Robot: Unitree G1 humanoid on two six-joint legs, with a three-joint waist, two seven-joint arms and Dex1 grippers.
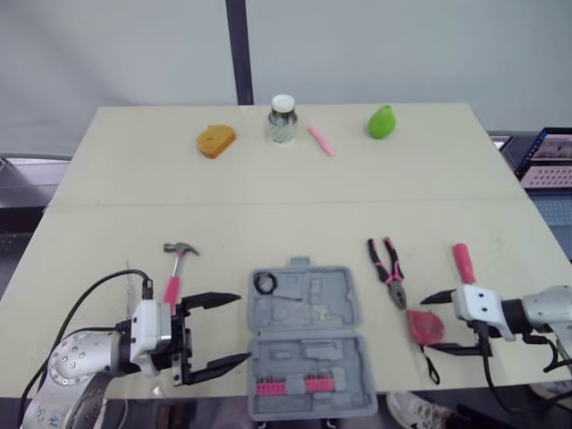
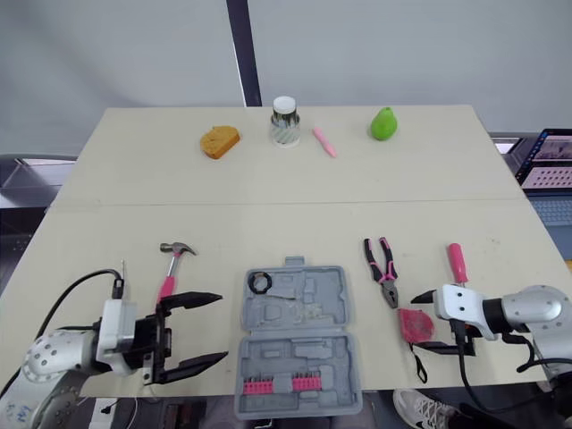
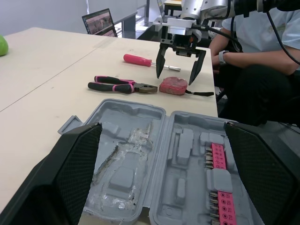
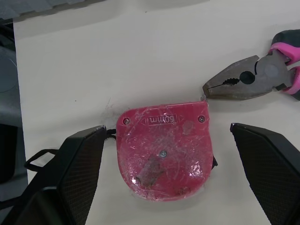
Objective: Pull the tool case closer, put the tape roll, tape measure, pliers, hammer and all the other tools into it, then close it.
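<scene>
The grey tool case (image 1: 304, 344) lies open at the table's front edge, with a black tape roll (image 1: 265, 283) in its far-left pocket and pink bits in its near half. Just left of the case, my left gripper (image 1: 243, 327) stands open and holds nothing. The hammer (image 1: 179, 264) lies behind that gripper. My right gripper (image 4: 167, 127) is open, one finger on each side of the pink tape measure (image 4: 161, 150) and not touching it. The pliers (image 1: 386, 271) and a pink-handled screwdriver (image 1: 463, 262) lie just beyond it.
At the table's far side sit an orange object (image 1: 215, 140), a jar (image 1: 282, 121), a pink marker (image 1: 321, 140) and a green pear (image 1: 382, 121). A laptop (image 1: 545, 156) stands off the right edge. A seated person (image 3: 262, 70) is close to the table's front edge, right of the case.
</scene>
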